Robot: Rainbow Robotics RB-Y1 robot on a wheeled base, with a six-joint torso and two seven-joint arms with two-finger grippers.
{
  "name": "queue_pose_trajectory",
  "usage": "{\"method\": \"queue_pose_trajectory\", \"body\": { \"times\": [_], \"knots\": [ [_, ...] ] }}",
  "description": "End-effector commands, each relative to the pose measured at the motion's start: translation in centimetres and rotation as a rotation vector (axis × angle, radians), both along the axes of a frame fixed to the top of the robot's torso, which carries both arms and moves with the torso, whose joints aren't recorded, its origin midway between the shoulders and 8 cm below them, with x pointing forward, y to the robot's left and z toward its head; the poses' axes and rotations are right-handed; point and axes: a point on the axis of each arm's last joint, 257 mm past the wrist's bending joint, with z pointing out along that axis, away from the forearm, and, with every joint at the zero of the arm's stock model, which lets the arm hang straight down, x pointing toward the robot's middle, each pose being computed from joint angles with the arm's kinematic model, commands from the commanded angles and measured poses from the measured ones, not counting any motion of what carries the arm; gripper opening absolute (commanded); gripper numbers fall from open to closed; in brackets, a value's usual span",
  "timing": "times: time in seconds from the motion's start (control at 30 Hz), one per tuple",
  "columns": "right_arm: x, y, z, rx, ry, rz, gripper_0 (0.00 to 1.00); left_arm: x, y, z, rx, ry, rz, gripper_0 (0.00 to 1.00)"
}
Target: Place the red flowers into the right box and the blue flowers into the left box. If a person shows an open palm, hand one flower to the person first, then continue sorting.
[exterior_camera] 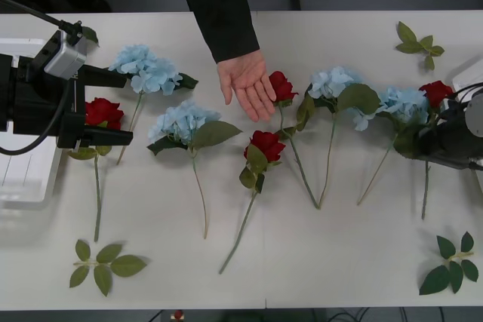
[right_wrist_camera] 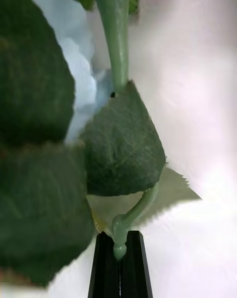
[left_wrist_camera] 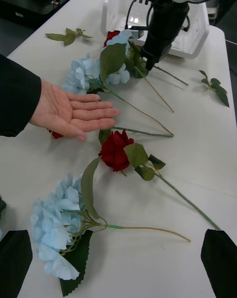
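Observation:
A person's open palm (exterior_camera: pixel 247 84) lies over the middle of the table, partly covering a red flower (exterior_camera: pixel 282 86). My right gripper (right_wrist_camera: pixel 120 236) is shut on the green stem of the far-right red flower (exterior_camera: pixel 436 92), low beside a blue flower (exterior_camera: pixel 404 103). My left gripper (exterior_camera: pixel 112 108) stands open over another red flower (exterior_camera: pixel 103 113) by the left box (exterior_camera: pixel 23 179). Further blue flowers (exterior_camera: pixel 147 68) and a red one (exterior_camera: pixel 266 145) lie in a row. The right box (left_wrist_camera: pixel 118 6) stands behind the right arm.
Loose green leaf sprigs lie at the front left (exterior_camera: pixel 106 262), front right (exterior_camera: pixel 451 265) and back right (exterior_camera: pixel 419 41). The person's dark sleeve (exterior_camera: pixel 219 5) reaches in from the far side. Bare tabletop runs along the front edge.

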Motion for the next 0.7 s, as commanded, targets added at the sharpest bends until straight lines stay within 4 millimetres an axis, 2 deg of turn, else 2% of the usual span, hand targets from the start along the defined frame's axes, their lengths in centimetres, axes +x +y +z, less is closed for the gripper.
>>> {"method": "queue_pose_trajectory", "body": {
  "times": [0.03,0.2,0.3,0.37,0.57,0.7],
  "knots": [
    [1.2,-2.7,7.0,-0.057,-0.074,0.136,0.00,-0.4,-0.5,0.7,0.000,-0.008,-0.005,1.00],
    [-0.1,-4.0,11.3,-0.072,-0.119,0.247,0.00,-0.4,-0.5,0.7,-0.001,-0.007,-0.004,1.00],
    [-0.7,-3.8,13.4,-0.101,-0.169,0.332,0.00,-0.4,-0.5,0.7,-0.002,-0.007,-0.002,1.00],
    [-0.6,-2.6,14.8,-0.085,-0.224,0.388,0.00,-0.3,-0.5,0.7,0.000,-0.007,-0.001,1.00],
    [-0.1,3.5,19.0,0.074,-0.433,0.608,0.00,-0.3,-0.5,0.7,0.000,-0.007,-0.001,1.00],
    [0.0,8.7,22.0,0.179,-0.587,0.768,0.00,-0.4,-0.5,0.7,0.000,-0.006,-0.002,1.00]
  ]
}}
